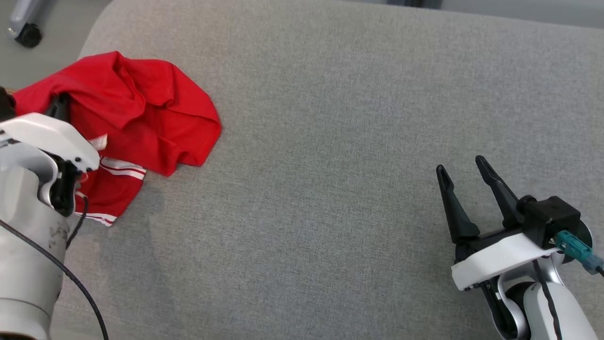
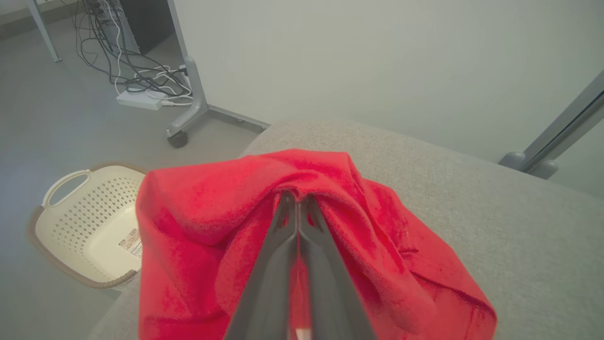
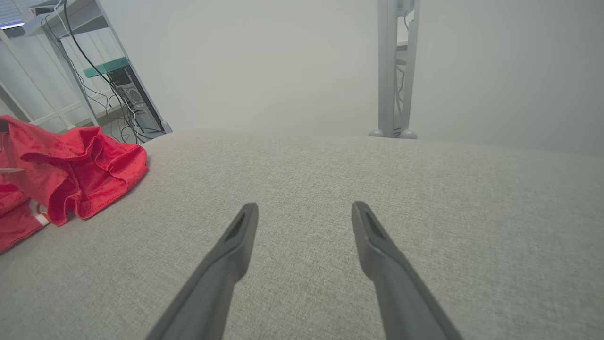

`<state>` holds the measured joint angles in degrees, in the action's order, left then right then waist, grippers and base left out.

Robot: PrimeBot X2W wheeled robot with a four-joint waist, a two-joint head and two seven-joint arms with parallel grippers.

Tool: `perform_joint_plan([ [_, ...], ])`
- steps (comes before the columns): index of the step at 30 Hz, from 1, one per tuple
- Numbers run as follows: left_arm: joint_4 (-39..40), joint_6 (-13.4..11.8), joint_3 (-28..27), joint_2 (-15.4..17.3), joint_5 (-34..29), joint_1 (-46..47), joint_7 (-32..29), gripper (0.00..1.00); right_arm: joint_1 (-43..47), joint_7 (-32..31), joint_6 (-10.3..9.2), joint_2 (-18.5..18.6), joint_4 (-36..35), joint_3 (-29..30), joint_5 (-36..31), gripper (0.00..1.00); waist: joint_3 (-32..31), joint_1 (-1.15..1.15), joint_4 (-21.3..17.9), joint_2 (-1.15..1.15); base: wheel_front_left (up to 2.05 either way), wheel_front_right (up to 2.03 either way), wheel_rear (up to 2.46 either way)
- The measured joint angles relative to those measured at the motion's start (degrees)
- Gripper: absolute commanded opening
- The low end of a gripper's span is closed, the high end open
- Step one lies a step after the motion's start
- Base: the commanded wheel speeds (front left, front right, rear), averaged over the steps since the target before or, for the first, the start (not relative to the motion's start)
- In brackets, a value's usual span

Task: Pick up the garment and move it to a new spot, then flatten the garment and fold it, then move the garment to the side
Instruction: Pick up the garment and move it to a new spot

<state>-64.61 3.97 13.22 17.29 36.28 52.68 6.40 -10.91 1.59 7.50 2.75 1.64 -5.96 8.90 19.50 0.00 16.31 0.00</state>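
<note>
Your left gripper [image 2: 297,202] clenches a fold of the garment [image 1: 155,111], likely to lift it; your right gripper [image 1: 458,164] hangs spread, empty, over the couch [image 1: 330,156].

Right end effector [image 3: 304,212] at bottom centre, its two dark fingers spread wide over the grey fabric surface [image 3: 424,189]. Crumpled red garment [image 3: 80,170] lies on the surface at far left, well apart from the fingers, white trim at its lower edge. Behind: pale wall, grey metal post [image 3: 394,71], computer tower [image 3: 134,101] with loose cables.
</note>
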Motion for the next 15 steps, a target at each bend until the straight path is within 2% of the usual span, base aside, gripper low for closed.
perform_joint_plan([
  [4,3.2,-0.6,0.1,1.0,-1.0,1.6,5.1,0.00,1.0,0.8,0.00,0.0,0.8,0.3,0.9,1.00,-2.5,0.00,0.1,0.00,0.00,0.00,0.00],
  [8,9.0,-2.2,0.3,2.1,-2.7,2.1,7.5,0.00,2.4,1.3,0.00,0.0,1.4,0.5,1.8,1.00,-5.5,0.00,0.0,0.00,0.00,0.00,0.00],
  [15,28.1,-5.5,1.6,2.4,-5.6,-2.5,8.2,0.00,4.3,2.2,0.00,0.0,2.0,1.5,3.3,1.00,-10.4,0.00,-1.2,0.00,0.00,0.00,0.00],
])
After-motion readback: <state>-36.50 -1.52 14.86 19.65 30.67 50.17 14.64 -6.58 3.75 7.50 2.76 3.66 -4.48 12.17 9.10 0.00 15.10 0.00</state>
